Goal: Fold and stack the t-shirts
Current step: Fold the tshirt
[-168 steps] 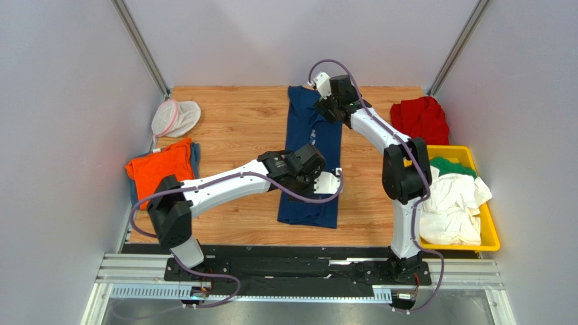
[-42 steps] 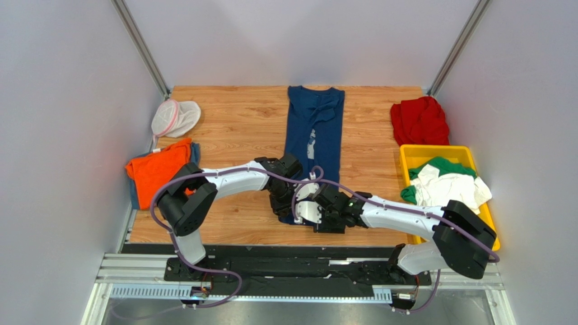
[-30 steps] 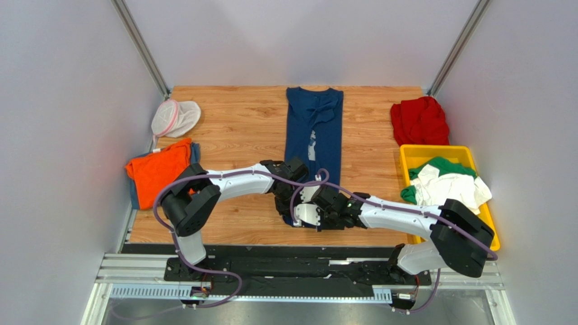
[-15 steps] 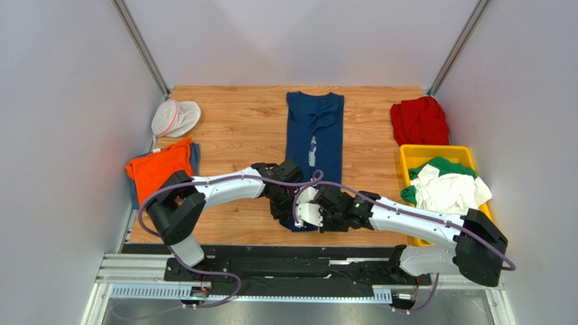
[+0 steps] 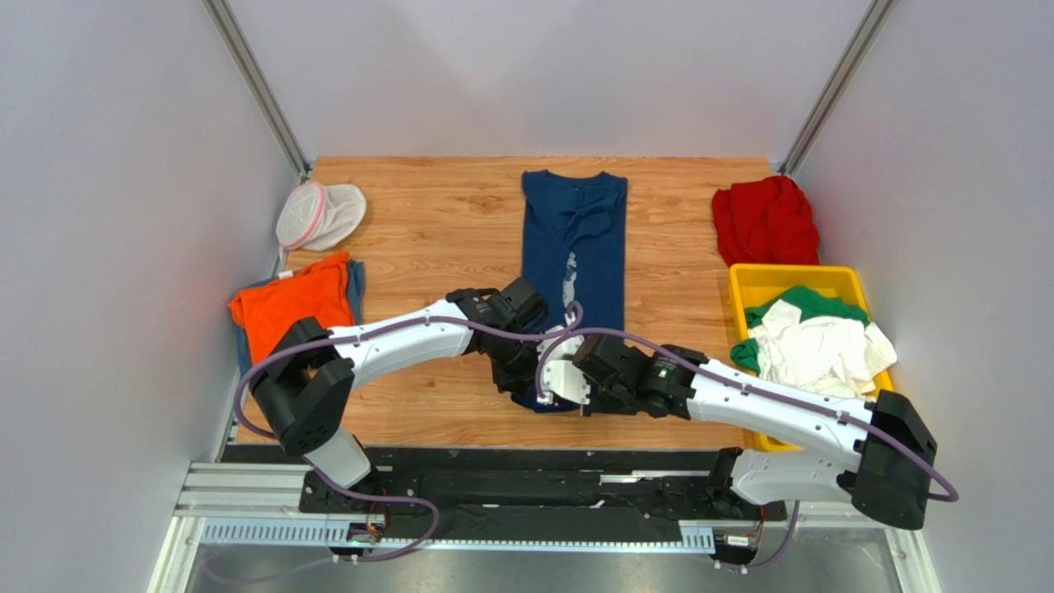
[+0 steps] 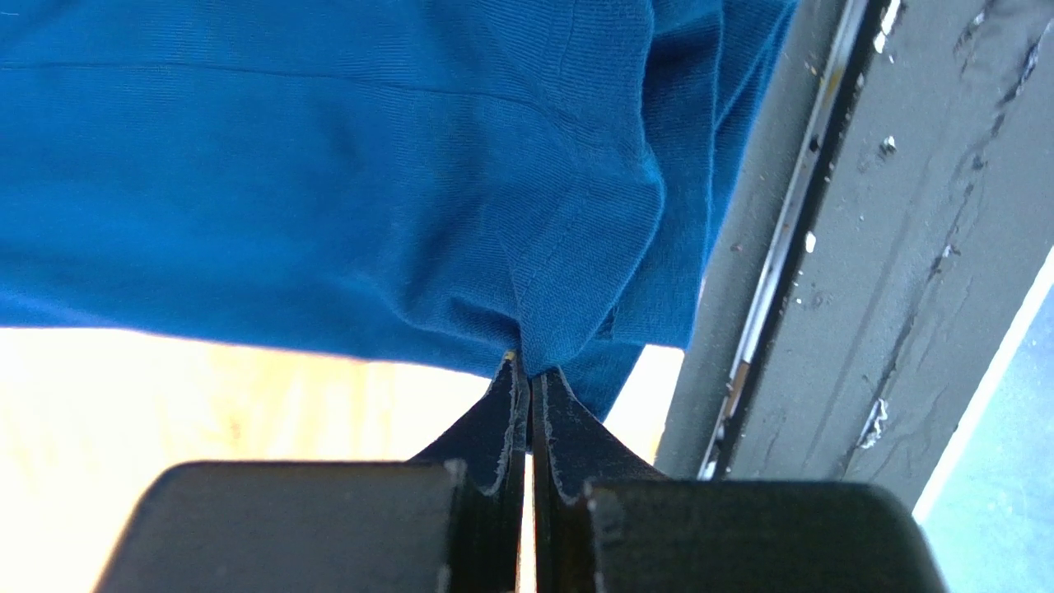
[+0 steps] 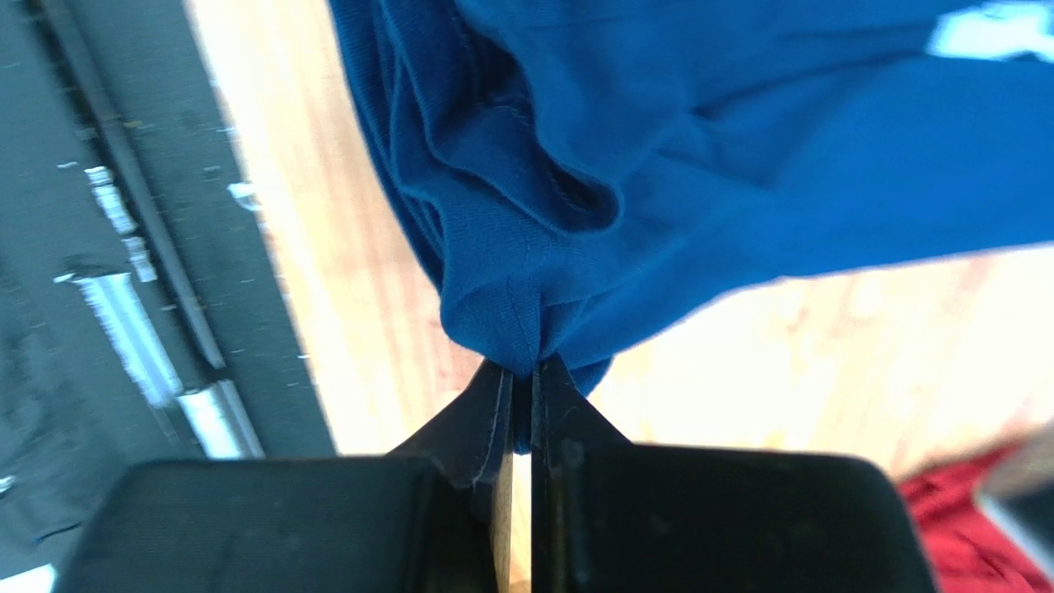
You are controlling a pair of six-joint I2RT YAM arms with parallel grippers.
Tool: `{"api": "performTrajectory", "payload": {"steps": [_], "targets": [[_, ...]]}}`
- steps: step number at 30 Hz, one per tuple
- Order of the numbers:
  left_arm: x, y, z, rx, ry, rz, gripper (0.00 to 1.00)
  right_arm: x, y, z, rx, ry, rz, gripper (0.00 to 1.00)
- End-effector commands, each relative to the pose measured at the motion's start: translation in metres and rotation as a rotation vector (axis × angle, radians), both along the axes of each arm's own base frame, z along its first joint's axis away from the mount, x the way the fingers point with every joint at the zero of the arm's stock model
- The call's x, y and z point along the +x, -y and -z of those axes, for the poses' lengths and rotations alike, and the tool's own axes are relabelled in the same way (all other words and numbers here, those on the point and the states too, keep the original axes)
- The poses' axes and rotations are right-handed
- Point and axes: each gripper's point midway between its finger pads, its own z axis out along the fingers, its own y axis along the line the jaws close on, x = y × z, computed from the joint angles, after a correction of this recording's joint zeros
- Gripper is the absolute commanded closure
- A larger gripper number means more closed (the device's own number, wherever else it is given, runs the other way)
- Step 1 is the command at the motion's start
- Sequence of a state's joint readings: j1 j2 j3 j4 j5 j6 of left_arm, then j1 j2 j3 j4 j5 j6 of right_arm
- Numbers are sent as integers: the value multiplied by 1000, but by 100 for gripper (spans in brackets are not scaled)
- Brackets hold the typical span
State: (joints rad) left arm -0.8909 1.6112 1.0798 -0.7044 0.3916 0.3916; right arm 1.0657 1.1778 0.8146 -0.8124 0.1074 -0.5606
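A navy blue t-shirt (image 5: 573, 235) lies as a long narrow strip down the middle of the table, collar at the far end. My left gripper (image 5: 521, 381) is shut on its near hem at the left corner; the left wrist view shows the blue cloth (image 6: 371, 185) pinched between the fingertips (image 6: 510, 393). My right gripper (image 5: 572, 393) is shut on the right corner of the same hem, cloth (image 7: 594, 161) bunched in the jaws, lifted off the wood. An orange t-shirt (image 5: 285, 305) lies folded at the left, a red one (image 5: 767, 219) at the far right.
A yellow bin (image 5: 773, 279) at the right holds white (image 5: 817, 352) and green (image 5: 810, 303) shirts. A white mesh pouch with a pink rim (image 5: 317, 213) lies at the far left. The black rail (image 6: 866, 247) at the table's near edge runs just below both grippers.
The right gripper has closed on the shirt's near hem. Both grippers have lifted the hem slightly and the shirt's near end has drawn up a little.
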Motion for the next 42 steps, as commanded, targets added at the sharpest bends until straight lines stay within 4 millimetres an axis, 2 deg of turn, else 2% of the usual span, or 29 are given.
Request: {"api": "performTrajectory", "payload": {"steps": [1, 6, 12, 16, 17, 19, 20, 21, 23, 25, 26, 27, 28, 32, 39, 42], "targets": [[26, 9, -28, -81, 58, -15, 100, 31, -3, -34, 39, 157, 55, 100], [53, 9, -42, -106, 113, -50, 100, 53, -3, -46, 48, 217, 81, 100], [90, 12, -52, -124, 168, -89, 100, 93, 6, -63, 82, 271, 156, 100], [119, 11, -50, -123, 187, -123, 100, 123, 14, -66, 84, 279, 199, 100], [124, 11, -42, -112, 177, -124, 100, 129, 13, -61, 70, 272, 194, 100], [139, 14, -45, -116, 193, -134, 100, 144, 13, -68, 92, 279, 209, 100], [144, 15, -37, -105, 183, -135, 100, 150, 12, -61, 73, 265, 206, 100], [152, 18, -40, -112, 196, -138, 100, 159, 8, -68, 88, 278, 209, 100], [164, 18, -31, -101, 190, -148, 100, 171, 9, -59, 72, 261, 216, 100], [178, 20, -34, -105, 205, -157, 100, 184, 8, -61, 79, 265, 225, 100], [183, 20, -27, -94, 195, -162, 100, 189, 6, -61, 84, 268, 223, 100], [192, 22, -31, -101, 212, -168, 100, 194, 8, -53, 67, 250, 229, 100], [197, 20, -30, -98, 217, -168, 100, 199, 5, -56, 76, 253, 228, 100], [221, 23, -29, -98, 236, -188, 100, 214, 6, -45, 69, 237, 241, 100], [238, 25, -20, -85, 243, -197, 100, 234, 11, -29, 51, 226, 266, 100], [241, 25, -14, -80, 244, -210, 100, 242, 12, -21, 44, 233, 281, 92]]}}
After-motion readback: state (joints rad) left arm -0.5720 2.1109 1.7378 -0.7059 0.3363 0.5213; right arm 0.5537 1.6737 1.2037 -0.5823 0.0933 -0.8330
